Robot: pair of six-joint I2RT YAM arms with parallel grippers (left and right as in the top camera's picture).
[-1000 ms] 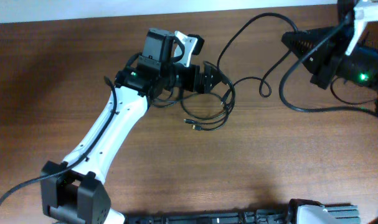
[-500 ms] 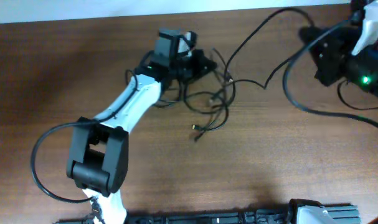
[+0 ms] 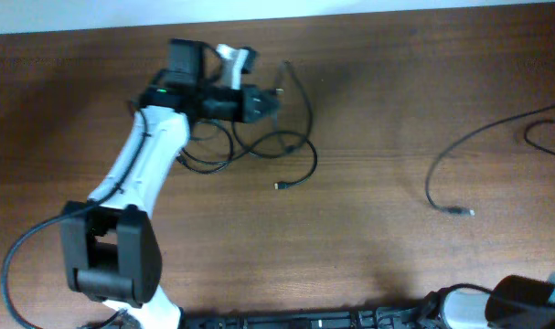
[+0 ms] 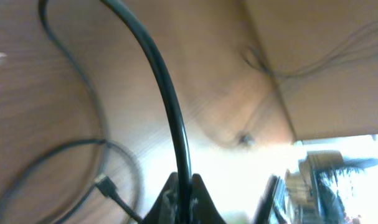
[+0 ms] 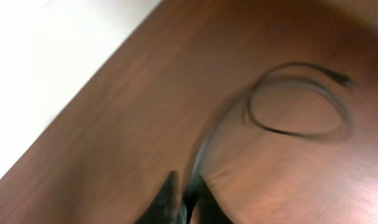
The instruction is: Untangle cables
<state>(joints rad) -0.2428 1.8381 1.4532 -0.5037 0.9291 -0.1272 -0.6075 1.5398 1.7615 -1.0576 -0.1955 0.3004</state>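
A loose bundle of thin black cables lies on the brown table just right of my left arm, one plug pointing out below it. My left gripper sits at the bundle's top. In the left wrist view this gripper is shut on a cable that arches away over the wood. A separate cable curves in from the right edge and ends in a plug. My right gripper is out of the overhead view. Its fingers stand close on either side of a blurred cable that loops ahead.
The table's far edge runs along the top, with white beyond it. A black rail lies along the near edge, with my right arm's base at its right end. My left arm's own wire loops at the lower left.
My left gripper shut on a cable and pulled the bundle left. The right arm swung out of the overhead view to the right, drawing one cable clear of the bundle.
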